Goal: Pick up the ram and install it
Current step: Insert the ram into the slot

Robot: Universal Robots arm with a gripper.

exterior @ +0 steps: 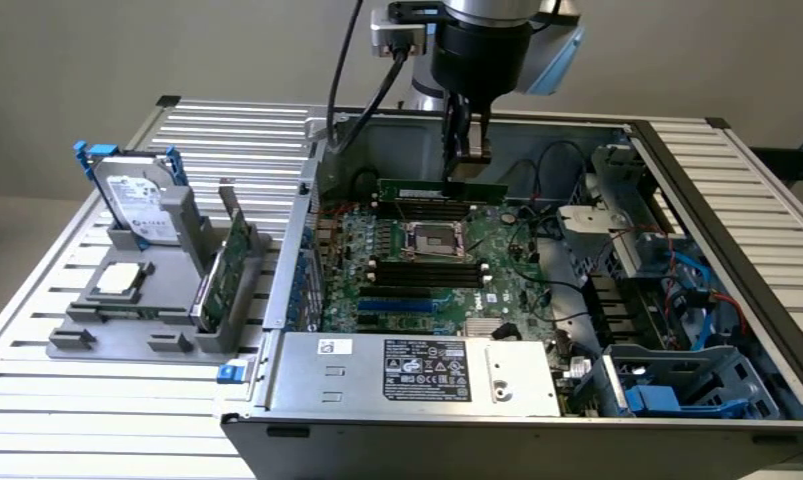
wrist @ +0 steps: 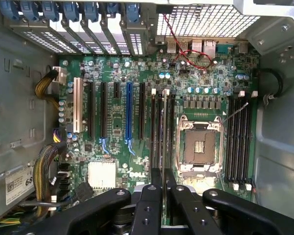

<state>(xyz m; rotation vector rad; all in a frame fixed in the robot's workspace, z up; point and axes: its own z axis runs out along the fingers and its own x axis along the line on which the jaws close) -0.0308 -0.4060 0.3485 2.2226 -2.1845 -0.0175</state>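
Overhead: case (exterior: pixel 374 450) lies open on top — free way down to the board (wrist: pixel 112 68).
Round the gripper (exterior: pixel 469 160): far wall near, room either side.
By the ram (exterior: pixel 441 190): socket (wrist: pixel 201 144) close alongside, slots (wrist: pixel 237 137) beyond it bare.
Exterior view's right: drive cage (exterior: pixel 668 385) and cables (exterior: pixel 701 285) crowd the wall.
Front: power supply (exterior: pixel 415 372) blocks a low approach.

Bright, even light, soft shadows, glare on the case grille (wrist: pixel 206 19)
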